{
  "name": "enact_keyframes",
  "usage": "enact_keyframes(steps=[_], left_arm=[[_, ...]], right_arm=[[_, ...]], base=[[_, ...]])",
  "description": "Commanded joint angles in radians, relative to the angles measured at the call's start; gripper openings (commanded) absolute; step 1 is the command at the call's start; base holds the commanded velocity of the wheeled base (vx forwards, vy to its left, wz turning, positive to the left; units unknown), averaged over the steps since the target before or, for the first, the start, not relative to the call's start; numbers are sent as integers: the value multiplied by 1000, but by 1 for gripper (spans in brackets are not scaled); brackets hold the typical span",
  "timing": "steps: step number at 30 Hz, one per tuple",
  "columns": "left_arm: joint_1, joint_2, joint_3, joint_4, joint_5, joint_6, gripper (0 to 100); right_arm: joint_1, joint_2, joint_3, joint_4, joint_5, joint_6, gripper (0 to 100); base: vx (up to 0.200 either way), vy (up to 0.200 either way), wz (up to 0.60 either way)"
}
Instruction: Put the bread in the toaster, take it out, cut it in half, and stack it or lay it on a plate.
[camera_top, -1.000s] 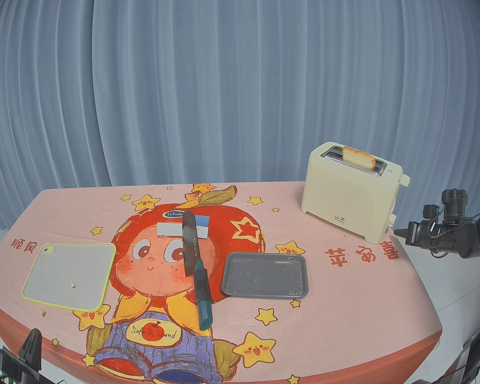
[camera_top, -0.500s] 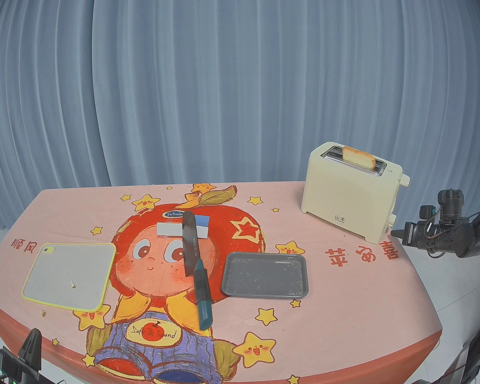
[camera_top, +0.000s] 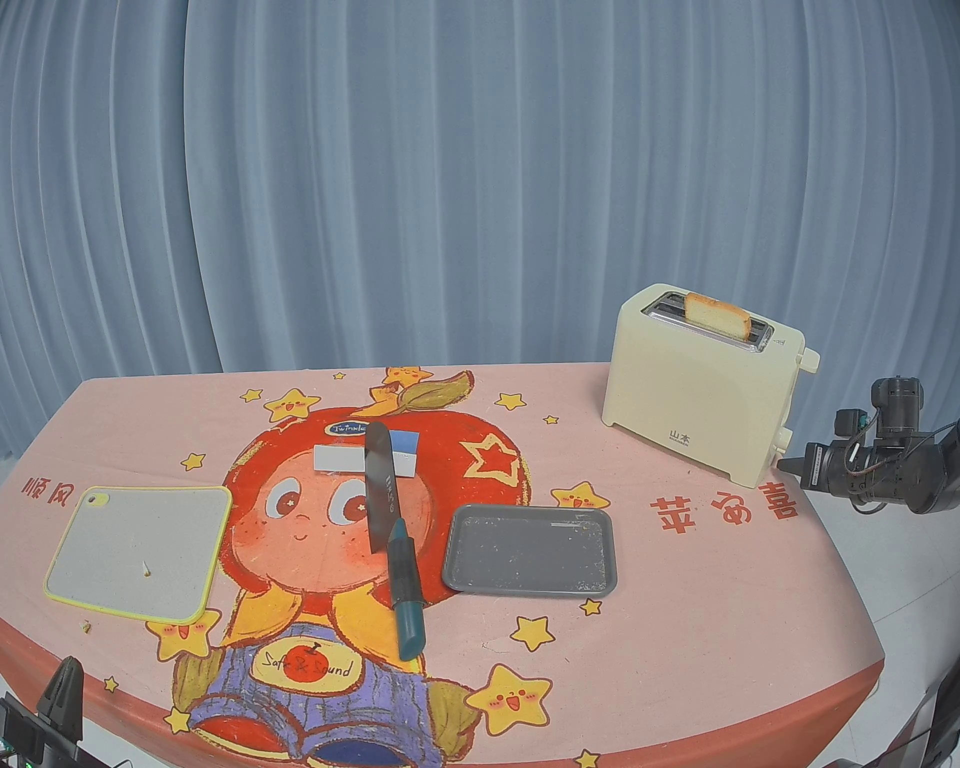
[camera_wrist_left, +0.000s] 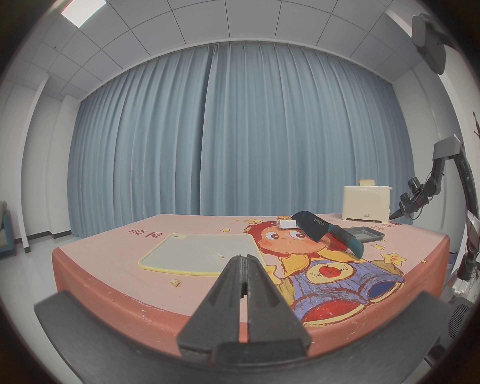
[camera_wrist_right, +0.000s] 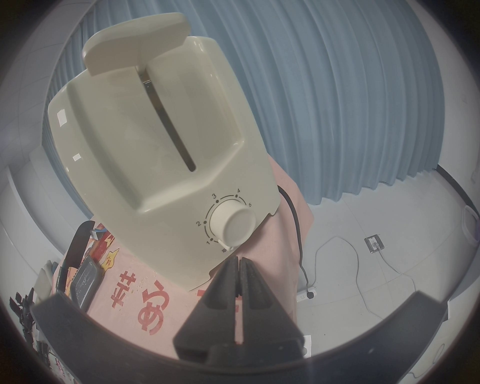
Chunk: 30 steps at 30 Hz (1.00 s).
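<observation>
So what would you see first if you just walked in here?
Probably the big cartoon face printed on the pink tablecloth, with a knife lying right across it. Then the cream toaster at the table's far right corner, a slice of bread poking out of its top, and the robot's right hand close beside its end.

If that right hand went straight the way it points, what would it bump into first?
Probably the toaster, on its end face at or just below the round dial; the right hand points straight at it.
</observation>
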<state>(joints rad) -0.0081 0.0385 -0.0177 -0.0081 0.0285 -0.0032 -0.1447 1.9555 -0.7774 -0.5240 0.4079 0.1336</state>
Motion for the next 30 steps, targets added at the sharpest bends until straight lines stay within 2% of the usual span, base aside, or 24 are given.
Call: enact_keyframes(steps=[1, 11, 19, 30], left_arm=[[0, 0, 18, -1, 1, 0, 0], [0, 1, 18, 0, 1, 0, 0], [0, 0, 18, -1, 1, 0, 0], [0, 0, 18, -1, 1, 0, 0]], right_arm=[[2, -6, 1, -1, 0, 0, 0], [7, -21, 10, -8, 0, -2, 0], [16, -20, 53, -139, -6, 1, 0], [17, -21, 78, -140, -8, 0, 0]], base=[[0, 0, 0], [0, 0, 0], [0, 0, 0], [0, 0, 0]])
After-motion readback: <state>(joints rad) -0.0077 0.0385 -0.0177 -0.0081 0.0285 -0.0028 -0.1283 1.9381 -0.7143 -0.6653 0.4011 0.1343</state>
